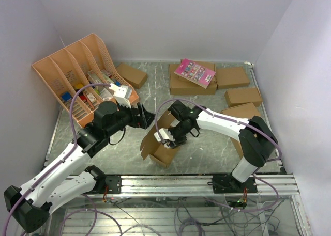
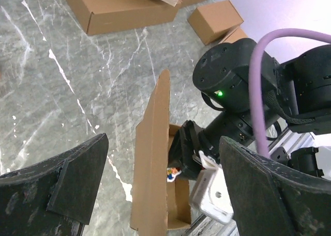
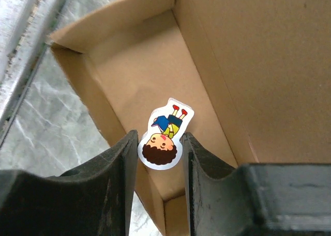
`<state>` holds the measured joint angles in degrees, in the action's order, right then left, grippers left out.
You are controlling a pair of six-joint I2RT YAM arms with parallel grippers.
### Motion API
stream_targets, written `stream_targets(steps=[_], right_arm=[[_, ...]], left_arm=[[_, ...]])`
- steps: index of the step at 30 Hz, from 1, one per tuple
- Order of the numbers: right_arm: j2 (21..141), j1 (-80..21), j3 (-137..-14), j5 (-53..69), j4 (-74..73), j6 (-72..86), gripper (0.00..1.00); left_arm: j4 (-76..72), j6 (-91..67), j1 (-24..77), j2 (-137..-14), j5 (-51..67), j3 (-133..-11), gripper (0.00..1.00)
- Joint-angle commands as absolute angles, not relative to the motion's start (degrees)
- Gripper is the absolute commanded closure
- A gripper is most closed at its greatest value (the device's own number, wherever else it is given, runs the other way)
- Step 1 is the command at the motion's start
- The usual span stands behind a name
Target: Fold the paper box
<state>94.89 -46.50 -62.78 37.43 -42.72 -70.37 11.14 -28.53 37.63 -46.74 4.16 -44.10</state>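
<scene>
Grey marble tabletop (image 1: 207, 148); plain white walls (image 1: 155, 19).

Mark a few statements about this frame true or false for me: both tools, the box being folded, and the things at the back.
1. The left tool is wide open and holds nothing. True.
2. The right tool grips a small cartoon sticker inside the paper box. True.
3. The paper box is folded fully shut. False: its top is open and one flap stands upright.
4. The pink card lies directly on the table. False: it rests on a large flat box.
5. The orange file rack stands at the far left. True.
</scene>
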Motion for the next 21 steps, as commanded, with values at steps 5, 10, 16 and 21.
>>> stream_targets(steps=[5,10,16,21], right_arm=[[90.3,-46.1,-60.7,34.7,-39.8,-68.8,0.45],[87.7,-41.9,-61.9,41.6,-46.9,-73.4,0.40],[82.4,-24.6,-66.7,55.7,-51.6,-72.7,0.40],[84.8,-19.9,-69.2,57.2,-37.2,-47.1,0.01]], left_arm=[[13.3,-28.4,37.3,-45.3,7.6,-42.8,0.03],[11.9,-27.9,37.4,-46.5,10.4,-42.8,0.07],[13.4,-26.4,37.8,-48.7,12.4,-45.2,0.12],[22.9,-23.1,42.4,-54.5,2.6,-52.1,0.15]])
